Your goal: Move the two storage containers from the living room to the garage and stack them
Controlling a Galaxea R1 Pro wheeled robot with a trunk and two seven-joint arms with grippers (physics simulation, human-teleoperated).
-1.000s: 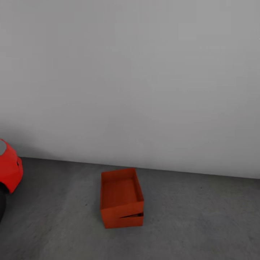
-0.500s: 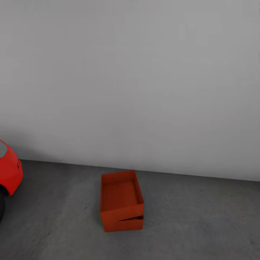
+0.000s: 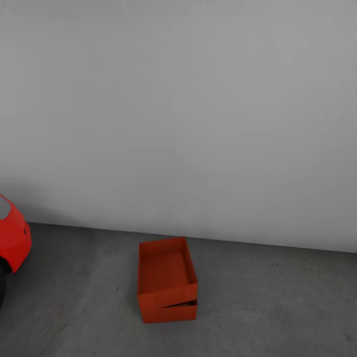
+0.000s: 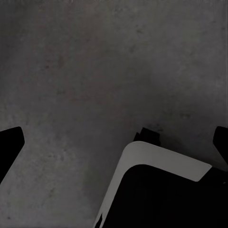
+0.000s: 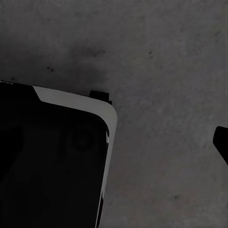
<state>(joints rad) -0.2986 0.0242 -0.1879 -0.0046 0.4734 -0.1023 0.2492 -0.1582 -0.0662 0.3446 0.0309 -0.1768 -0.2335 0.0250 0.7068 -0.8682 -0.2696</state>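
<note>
**Two orange-red bins stacked on the garage floor**

Two storage containers sit one on the other on the dark grey floor (image 3: 277, 307) of the garage, a short way out from the plain white wall (image 3: 198, 109) that closes off the far edge of that floor. The upper container (image 3: 166, 270) is open at the top, so its inner base and thin walls can be seen from the head view. It rests crookedly: its near wall is tilted, leaving a dark wedge-shaped gap at the near right corner. Below that gap shows the front of the lower container (image 3: 171, 313), which stands flat on the concrete. The pair lies roughly midway along the wall's foot, touching nothing else.

At the left edge of the floor, well apart from the bins, the rounded end of a red car (image 3: 12, 240) comes into the head view, with part of a black tyre (image 3: 2, 287) beneath it.

Both wrist cameras look straight down at bare, mottled grey concrete. In the left wrist view, dark fingertips (image 4: 10, 147) of the left gripper (image 4: 116, 145) show at opposite edges, spread wide with nothing between them; a black body part with a white rim (image 4: 161, 164) of the robot lies beneath. In the right wrist view, one dark fingertip (image 5: 222, 142) of the right gripper shows at one edge, so I cannot tell how its fingers are set; a similar black, white-rimmed panel (image 5: 71, 102) lies beside it.
</note>
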